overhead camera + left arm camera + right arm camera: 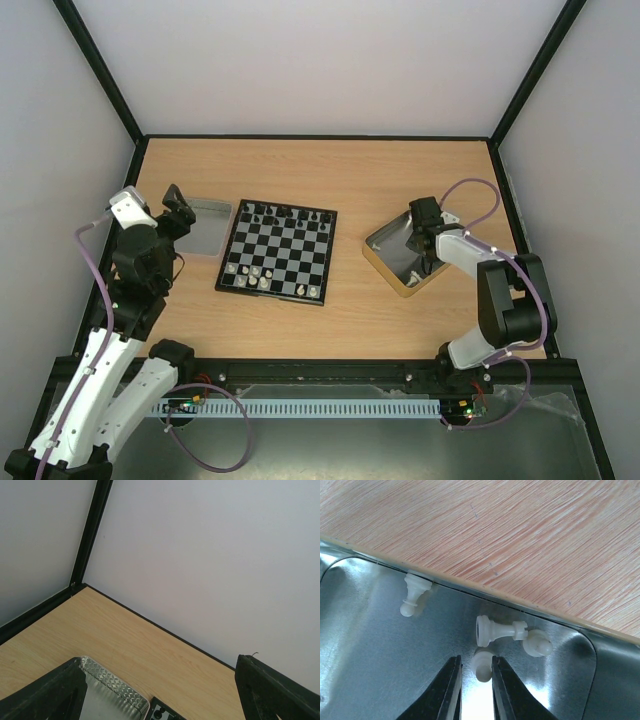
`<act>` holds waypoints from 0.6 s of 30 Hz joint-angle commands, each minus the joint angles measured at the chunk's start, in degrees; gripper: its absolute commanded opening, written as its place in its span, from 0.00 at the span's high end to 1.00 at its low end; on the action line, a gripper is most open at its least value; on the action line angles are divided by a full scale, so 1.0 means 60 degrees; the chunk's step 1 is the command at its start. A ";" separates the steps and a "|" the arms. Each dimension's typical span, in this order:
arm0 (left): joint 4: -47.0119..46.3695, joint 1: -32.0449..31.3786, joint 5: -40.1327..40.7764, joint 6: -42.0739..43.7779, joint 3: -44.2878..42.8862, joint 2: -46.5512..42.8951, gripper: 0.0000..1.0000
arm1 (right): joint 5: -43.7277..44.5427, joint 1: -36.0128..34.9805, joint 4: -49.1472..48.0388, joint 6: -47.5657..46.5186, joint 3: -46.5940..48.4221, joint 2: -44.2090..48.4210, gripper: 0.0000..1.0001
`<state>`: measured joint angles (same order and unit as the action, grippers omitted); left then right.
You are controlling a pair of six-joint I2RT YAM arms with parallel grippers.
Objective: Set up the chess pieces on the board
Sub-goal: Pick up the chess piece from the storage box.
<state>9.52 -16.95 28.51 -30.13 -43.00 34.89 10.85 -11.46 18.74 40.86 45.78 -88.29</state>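
Inside the gold-sided tin lie several cream chess pieces: a pawn against the wall, a rook on its side, a round-headed piece and a pawn. My right gripper straddles that last pawn with narrow jaws. The right finger touches it and a gap shows at the left finger. The board holds black pieces on its far row and a few white pieces near its front left. My left gripper hangs open and empty over the grey tray.
The tin stands right of the board, the tray left of it. The left wrist view shows the tray's patterned rim, a board corner and the black frame post. White walls enclose the wooden table.
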 commanded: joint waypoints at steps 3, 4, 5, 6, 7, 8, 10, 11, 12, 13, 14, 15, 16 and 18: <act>-0.0253 0.0073 -0.0021 0.0085 0.0143 -0.0043 0.17 | 0.0231 0.0058 -0.0146 -0.0100 0.0018 -0.0301 0.83; -0.0253 0.0071 -0.0024 0.0092 0.0150 -0.0035 0.17 | 0.0235 0.0051 -0.0150 -0.0101 0.0030 -0.0320 0.83; -0.0253 0.0069 -0.0039 0.0093 0.0140 -0.0032 0.17 | 0.0258 0.0052 -0.0152 -0.0101 0.0042 -0.0348 0.83; -0.0253 0.0064 -0.0036 0.0093 0.0146 -0.0037 0.17 | 0.0268 0.0052 -0.0170 -0.0101 0.0022 -0.0377 0.83; -0.0255 0.0072 -0.0046 0.0090 0.0148 -0.0031 0.17 | 0.0282 0.0052 -0.0200 -0.0121 0.0014 -0.0407 0.83; -0.0254 0.0068 -0.0046 0.0086 0.0141 -0.0033 0.17 | 0.0320 0.0062 -0.0208 -0.0129 0.0013 -0.0418 0.84; -0.0256 0.0064 -0.0043 0.0085 0.0144 -0.0032 0.17 | 0.0416 0.0053 -0.0208 -0.0191 0.0017 -0.0446 0.89; -0.0254 0.0068 -0.0044 0.0085 0.0150 -0.0030 0.17 | 0.0469 0.0054 -0.0218 -0.0195 0.0031 -0.0422 0.92; -0.0253 0.0076 -0.0044 0.0085 0.0151 -0.0033 0.17 | 0.0501 0.0051 -0.0234 -0.0241 0.0033 -0.0370 0.95; -0.0253 0.0085 -0.0044 0.0085 0.0147 -0.0034 0.17 | 0.0506 0.0054 -0.0250 -0.0328 0.0042 -0.0319 0.97; -0.0253 0.0073 -0.0040 0.0089 0.0145 -0.0030 0.17 | 0.0506 0.0051 -0.0223 -0.0397 0.0064 -0.0236 0.98; -0.0253 0.0066 -0.0047 0.0086 0.0144 -0.0030 0.17 | 0.0462 0.0052 -0.0192 -0.0455 0.0107 -0.0129 0.98; -0.0253 0.0074 -0.0037 0.0085 0.0141 -0.0020 0.17 | 0.0379 0.0051 -0.0154 -0.0541 0.0149 -0.0011 0.98; -0.0253 0.0073 -0.0036 0.0074 0.0144 -0.0016 0.17 | -0.0002 0.0050 -0.0101 -0.0690 0.0211 0.0306 0.98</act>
<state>9.52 -16.82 28.47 -30.13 -42.98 34.89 11.49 -11.35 18.13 38.89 45.78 -90.04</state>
